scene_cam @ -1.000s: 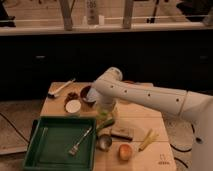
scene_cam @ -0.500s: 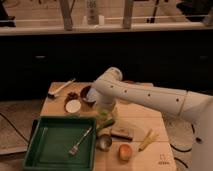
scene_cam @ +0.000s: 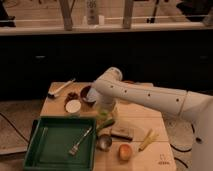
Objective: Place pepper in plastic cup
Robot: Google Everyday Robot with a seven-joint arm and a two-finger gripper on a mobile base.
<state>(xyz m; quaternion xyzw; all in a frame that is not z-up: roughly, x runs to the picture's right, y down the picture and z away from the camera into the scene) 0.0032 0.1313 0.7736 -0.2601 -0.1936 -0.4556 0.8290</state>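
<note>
From my remote seat, starting at the left: the green tray hangs over the near left corner of the wooden table, with a fork lying in it at a slant. Behind the tray there's a brush-like tool at the far left edge of the table, then a white-topped round container and a dark bowl just beside it. The white arm reaches in from the right and bends down over the middle, and the gripper hovers well above the table at the tray's right rim, right over a light green patch I think is the plastic cup, though it's mostly hidden. A green sliver just below it might be the pepper; honestly can't tell if the fingers are closed on anything. Right below that is a shiny metal cup, then a dark flat block, an orange fruit, and a pale yellow banana-like piece furthest right.
</note>
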